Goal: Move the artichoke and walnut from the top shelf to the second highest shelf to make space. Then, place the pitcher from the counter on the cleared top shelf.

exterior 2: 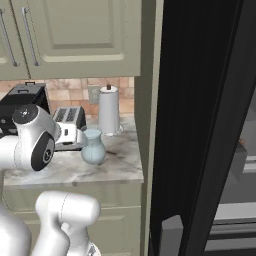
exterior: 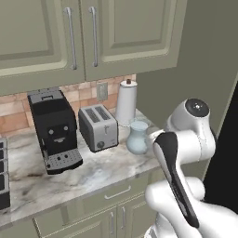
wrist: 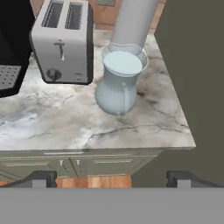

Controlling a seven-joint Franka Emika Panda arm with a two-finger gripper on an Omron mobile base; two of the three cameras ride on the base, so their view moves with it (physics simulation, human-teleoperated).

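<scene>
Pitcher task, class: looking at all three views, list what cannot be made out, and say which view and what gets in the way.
- Fridge shelves, right base view: the dark door covers most of the interior, so the artichoke and walnut cannot be found.
- Pitcher, left base view: its right side is hidden behind the white arm.
- Paper towel roll, hand view: top cut off by the edge.
- Coffee machine, hand view: cut off at left.

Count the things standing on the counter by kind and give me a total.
Coffee machine: 1
Toaster: 1
Paper-towel roll: 1
Pitcher: 1
Dark appliance at the left edge: 1
Total: 5
</scene>
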